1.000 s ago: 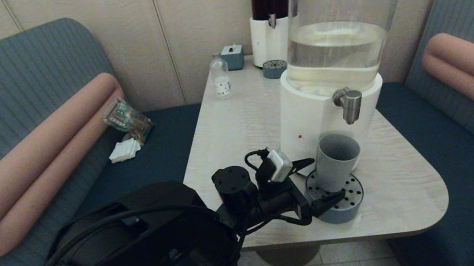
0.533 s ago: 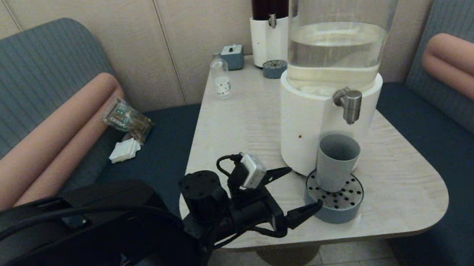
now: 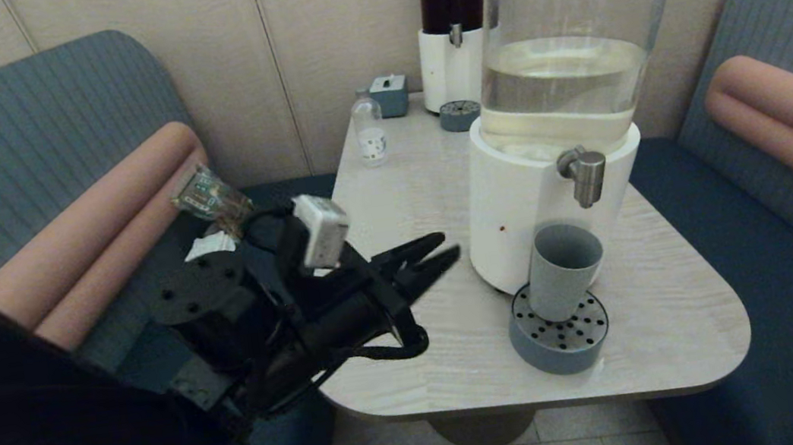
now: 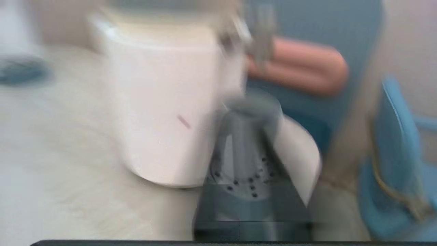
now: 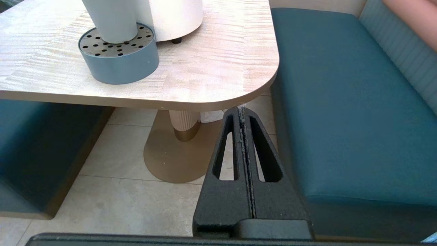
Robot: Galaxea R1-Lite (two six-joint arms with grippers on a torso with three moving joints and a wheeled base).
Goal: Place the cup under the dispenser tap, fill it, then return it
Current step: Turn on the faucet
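Note:
The grey-blue cup (image 3: 563,266) stands upright on a round perforated drip tray (image 3: 563,354), right under the steel dispenser tap (image 3: 585,174) of the big white-based dispenser (image 3: 517,206). My left gripper (image 3: 448,245) hovers above the table, left of the dispenser base and well clear of the cup. Its fingers are together with nothing between them. The left wrist view is smeared by motion. My right gripper (image 5: 241,109) is shut and empty, parked low by the table's front right corner, with the cup (image 5: 112,17) and tray (image 5: 119,65) above it.
At the table's back stand a dark-liquid dispenser (image 3: 454,23), a second small drip tray (image 3: 460,114), a blue-grey box (image 3: 389,95) and a small clear bottle (image 3: 369,130). A snack packet (image 3: 214,200) and white napkins (image 3: 209,251) lie on the left bench.
My left gripper has pulled back from the cup, risen and swung left, and its wide-open fingers have come together. The cup stays on the tray under the tap.

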